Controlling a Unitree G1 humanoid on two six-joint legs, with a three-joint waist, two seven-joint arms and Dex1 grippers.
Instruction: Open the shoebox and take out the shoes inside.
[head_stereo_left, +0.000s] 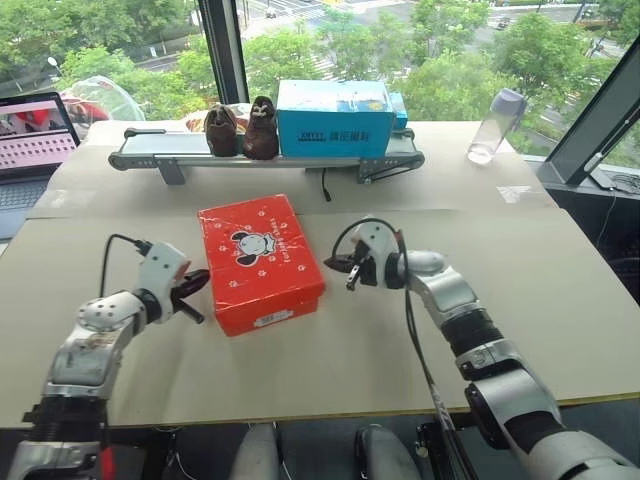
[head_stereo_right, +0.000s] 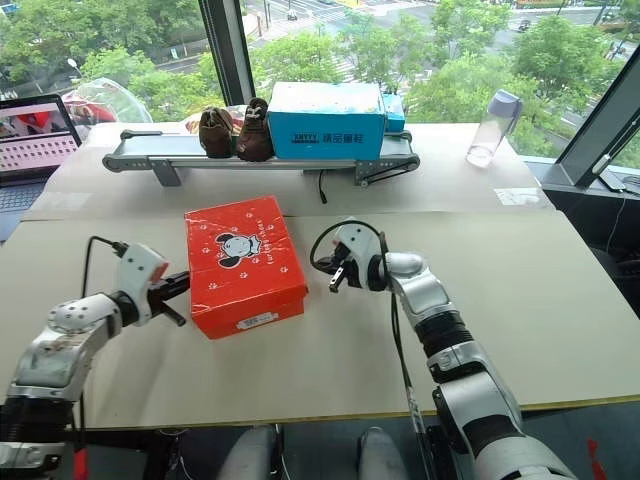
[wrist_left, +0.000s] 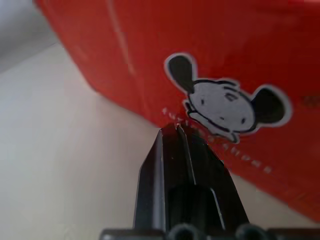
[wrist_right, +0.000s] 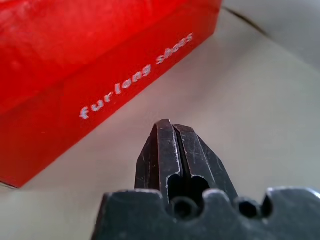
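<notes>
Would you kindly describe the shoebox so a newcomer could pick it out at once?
On the big beige table, look at the near half, in front of the small conveyor. The shoebox lies closed there, red-orange with a cartoon mouse on its lid, unlike the light-blue box up on the conveyor.

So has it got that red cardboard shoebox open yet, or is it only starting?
Only starting. Nothing looks done: the red-orange cardboard shoebox lies on the table with its lid down, so no shoes are out. In hand: the left gripper and right gripper, both shut and empty, flank the box's sides. Left: lifting the lid, then taking out the shoes.
</notes>
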